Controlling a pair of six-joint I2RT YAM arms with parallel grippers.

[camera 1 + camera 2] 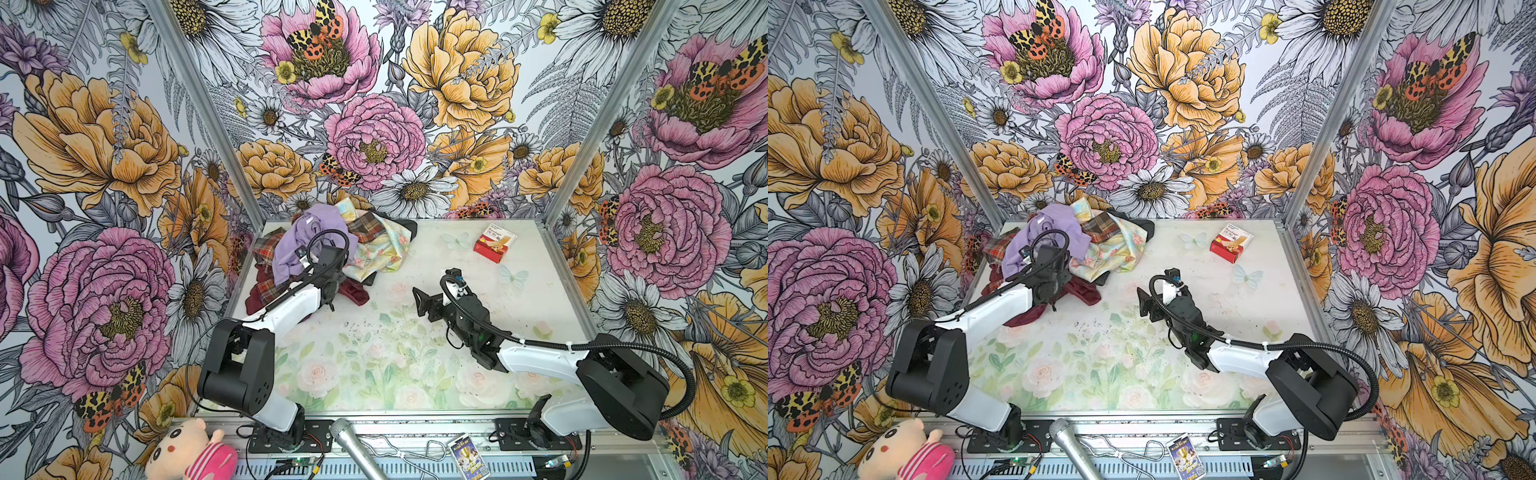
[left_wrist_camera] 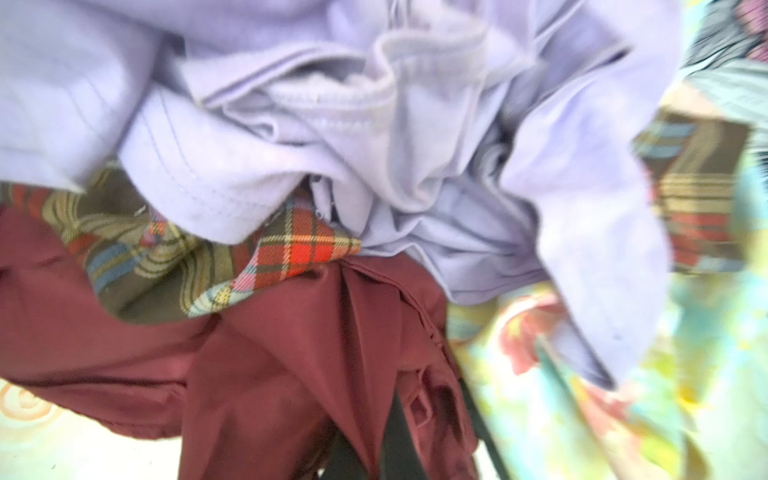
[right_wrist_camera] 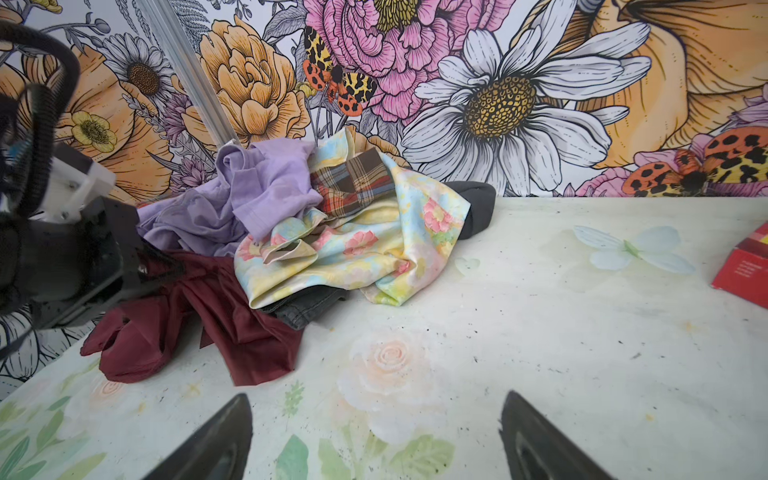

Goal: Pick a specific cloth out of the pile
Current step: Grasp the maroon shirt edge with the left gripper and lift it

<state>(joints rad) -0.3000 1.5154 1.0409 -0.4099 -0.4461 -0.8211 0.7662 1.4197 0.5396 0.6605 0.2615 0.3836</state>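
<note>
Nearest, past the 6 o'clock edge of the surface [image 1: 365, 374], a plush toy [image 1: 187, 451], a microphone [image 1: 359, 451] and a small card [image 1: 468, 457] lie by the metal frame in both top views. Farther in, near the middle of the surface, the right tool [image 3: 374, 438] has its jaws spread wide with nothing between them, and it is aimed toward 9 to 10 o'clock at the heap. At about 9 o'clock the left tool [image 1: 331, 296] points down into the cloth [image 3: 249, 340], its jaws closed on a gathered fold of the dark maroon fabric. The left wrist view shows that fabric bunched between the dark fingers [image 2: 397, 440]. The cloth spreads on the surface at the 6 o'clock side of the pile [image 1: 376, 249], its far part tucked under the other pieces. The pile fills the 10 to 11 o'clock corner. A plaid cloth [image 2: 291, 249] lies just over the maroon, with a lavender garment [image 3: 266, 187] on top. A pastel floral cloth [image 3: 361, 249] is on the 3 o'clock side, and a black piece [image 3: 478, 203] lies at the far end by the wall. Well apart, at about 1 o'clock, a red box [image 1: 494, 245] lies on the surface.
</note>
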